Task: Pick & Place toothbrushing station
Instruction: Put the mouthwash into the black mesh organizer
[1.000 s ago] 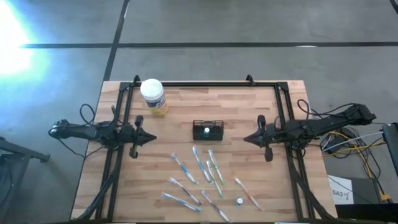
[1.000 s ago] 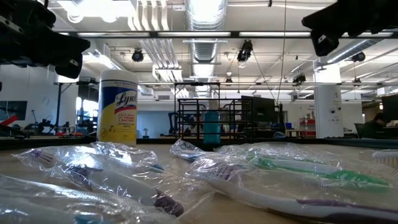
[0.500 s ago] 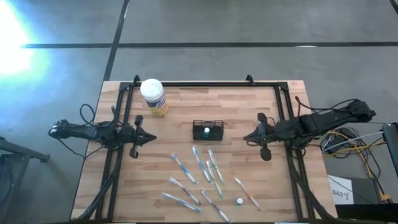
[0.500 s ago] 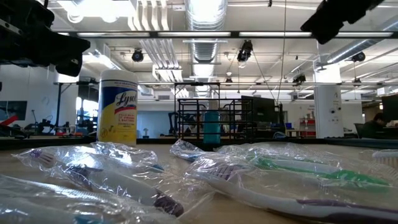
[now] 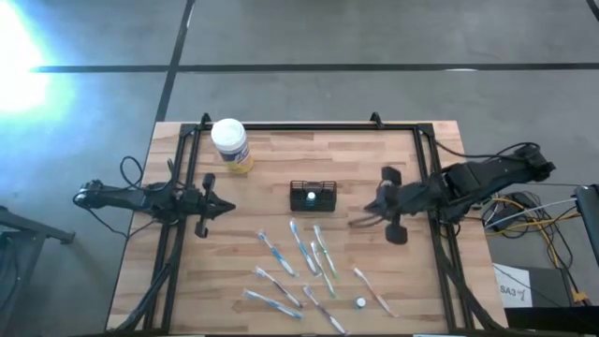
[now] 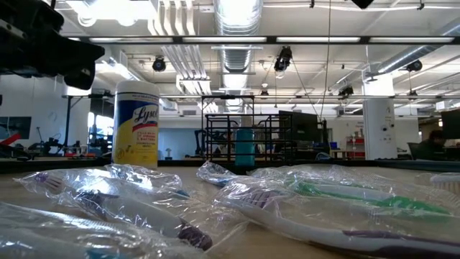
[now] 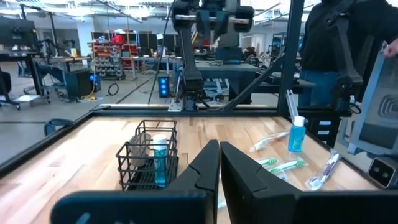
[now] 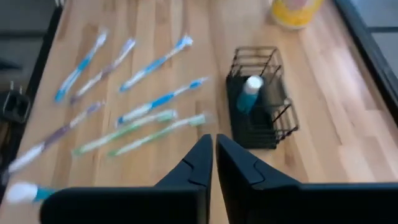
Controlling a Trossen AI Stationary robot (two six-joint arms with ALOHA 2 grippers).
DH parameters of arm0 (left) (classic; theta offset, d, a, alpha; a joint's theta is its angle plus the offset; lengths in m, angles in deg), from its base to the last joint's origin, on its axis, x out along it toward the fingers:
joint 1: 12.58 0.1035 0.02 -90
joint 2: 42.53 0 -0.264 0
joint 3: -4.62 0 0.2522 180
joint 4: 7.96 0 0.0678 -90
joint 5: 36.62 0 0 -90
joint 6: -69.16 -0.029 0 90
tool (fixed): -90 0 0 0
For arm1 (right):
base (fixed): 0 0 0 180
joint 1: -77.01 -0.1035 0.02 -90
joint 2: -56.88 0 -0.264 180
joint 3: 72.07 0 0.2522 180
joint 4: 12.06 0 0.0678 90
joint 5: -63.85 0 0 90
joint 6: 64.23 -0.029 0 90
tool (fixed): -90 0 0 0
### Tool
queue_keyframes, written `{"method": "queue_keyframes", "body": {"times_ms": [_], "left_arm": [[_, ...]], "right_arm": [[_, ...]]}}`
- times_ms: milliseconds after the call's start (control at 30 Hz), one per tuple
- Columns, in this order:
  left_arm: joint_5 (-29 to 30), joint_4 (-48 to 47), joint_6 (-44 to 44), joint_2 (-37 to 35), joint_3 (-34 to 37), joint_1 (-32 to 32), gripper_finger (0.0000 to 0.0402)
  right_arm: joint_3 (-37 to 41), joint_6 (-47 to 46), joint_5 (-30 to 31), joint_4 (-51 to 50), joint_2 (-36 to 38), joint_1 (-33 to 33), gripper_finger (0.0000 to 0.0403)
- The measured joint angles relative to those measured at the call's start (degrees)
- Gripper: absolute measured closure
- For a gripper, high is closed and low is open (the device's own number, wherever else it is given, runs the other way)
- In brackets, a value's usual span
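Left gripper [image 7: 219,163] fingers nearly touch. Ahead of it on the wooden surface [image 7: 211,134] stands the black wire station [image 7: 149,155] holding a blue tube [image 7: 160,160]. Wrapped toothbrushes [image 7: 280,164] and a small bottle [image 7: 296,134] lie beyond; a person [image 7: 339,43] stands past the far edge.

My overhead eye straight down, low eye level across my table [image 5: 281,159], both wrists on the toothbrushing station [image 8: 258,99] from opposite sides.

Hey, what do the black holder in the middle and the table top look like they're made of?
The black holder looks like thin metal wire with a dark coating: its sides are open bars you can see through, though coated plastic can't be excluded. The table top looks like pale wood, with visible plank seams and grain and a smooth finish.
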Motion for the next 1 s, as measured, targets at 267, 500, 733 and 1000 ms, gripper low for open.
{"method": "queue_keyframes", "body": {"times_ms": [267, 500, 733, 1000], "left_arm": [[0.25, 0.11, 1.39, 0.16, 0.0, 0.01, 0.0393], [0.27, -0.09, 4.23, 1.27, 0.02, 0.02, 0.0386], [0.17, -0.63, 6.75, 2.57, 0.02, 0.0, 0.039], [0.2, -0.11, 6.64, 2.97, 0.02, 0.0, 0.039]], "right_arm": [[-13.55, 0.19, -0.24, -8.59, -11.52, -6.79, 0.0306], [-21.84, 1.2, -5.26, -10.32, -19.89, -14.73, 0.0252], [-25.5, 3.34, -5.34, -12.06, -27.8, -19.81, 0.0234], [-25.59, 5.38, -7.78, -14.68, -35.52, -23.21, 0.0234]]}}
